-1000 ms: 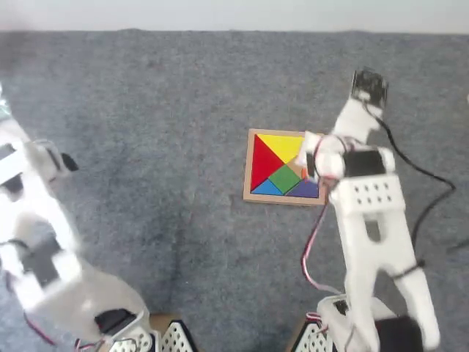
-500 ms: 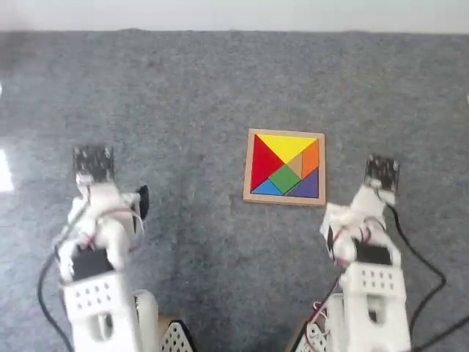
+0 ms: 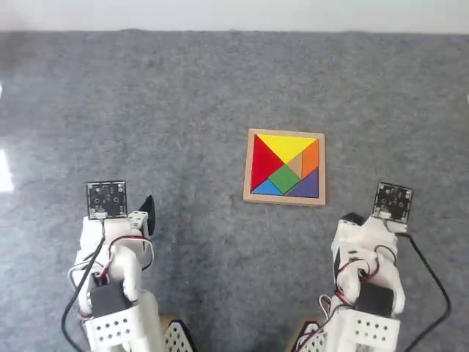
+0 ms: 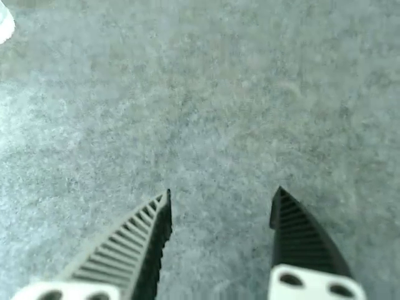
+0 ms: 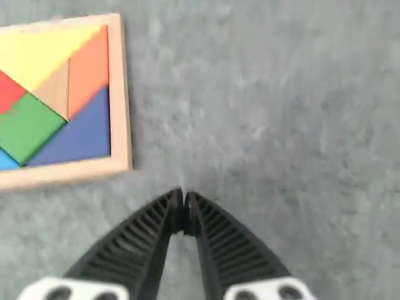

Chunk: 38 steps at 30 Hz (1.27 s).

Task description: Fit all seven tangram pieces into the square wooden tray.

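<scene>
Status: square wooden tray (image 3: 248, 167) sits right of frame centre in the high view, flat on the grey felted surface (image 3: 183, 95). Its recess looks fully tiled:
- yellow triangle (image 3: 287, 145) at the top edge
- red triangle (image 3: 262, 165) at the left
- green square (image 3: 284, 178) in the middle
- orange piece (image 3: 313, 158) at the right
- purple triangle (image 3: 308, 186) at lower right
- small blue triangle (image 3: 265, 189) at lower left
- small tan triangle (image 3: 295, 167) between yellow, orange and green; it cannot be told for certain whether this is an unpainted piece or bare tray floor.

No loose pieces are seen on the surface.

Left gripper (image 4: 223, 192) is held at lower left of the high view, well apart from the tray, fingers spread with nothing between them. Right gripper (image 5: 183, 194) is held at lower right, near the tray's lower right corner but clear of the rim, fingers pressed together and empty.

Judgement: the fill appears done, so the step in hand is verification. The tan patch should be checked first, and seams checked for any raised edge. If a piece is found proud, it should be pressed down with closed fingers from directly above, not pushed sideways, so that neighbours are not lifted and the tray is not slid.
</scene>
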{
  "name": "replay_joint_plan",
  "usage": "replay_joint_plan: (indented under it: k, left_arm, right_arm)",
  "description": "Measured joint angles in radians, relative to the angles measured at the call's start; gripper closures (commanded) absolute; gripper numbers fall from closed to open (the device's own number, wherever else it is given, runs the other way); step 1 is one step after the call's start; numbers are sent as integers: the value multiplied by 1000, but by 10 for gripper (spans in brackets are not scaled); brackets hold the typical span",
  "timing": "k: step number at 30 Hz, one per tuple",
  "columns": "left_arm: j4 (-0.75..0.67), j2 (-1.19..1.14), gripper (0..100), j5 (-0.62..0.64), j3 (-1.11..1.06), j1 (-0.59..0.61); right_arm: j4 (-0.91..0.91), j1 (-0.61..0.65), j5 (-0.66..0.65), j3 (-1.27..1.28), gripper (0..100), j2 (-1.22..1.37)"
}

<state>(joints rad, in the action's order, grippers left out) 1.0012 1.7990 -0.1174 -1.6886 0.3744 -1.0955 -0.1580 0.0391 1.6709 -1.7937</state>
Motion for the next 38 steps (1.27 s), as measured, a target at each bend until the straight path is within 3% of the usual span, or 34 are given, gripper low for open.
replay_joint_plan:
  k: [4, 9, 38]
  left_arm:
    - [11, 0, 749, -2, 0, 0]
    - [75, 0, 749, -2, 0, 0]
    - [75, 0, 749, -3, 0, 0]
  right_arm:
    - [-160, 2, 0, 0, 988, 9]
    - [-199, 2, 0, 0, 988, 0]
    - [-209, 2, 0, 0, 988, -2]
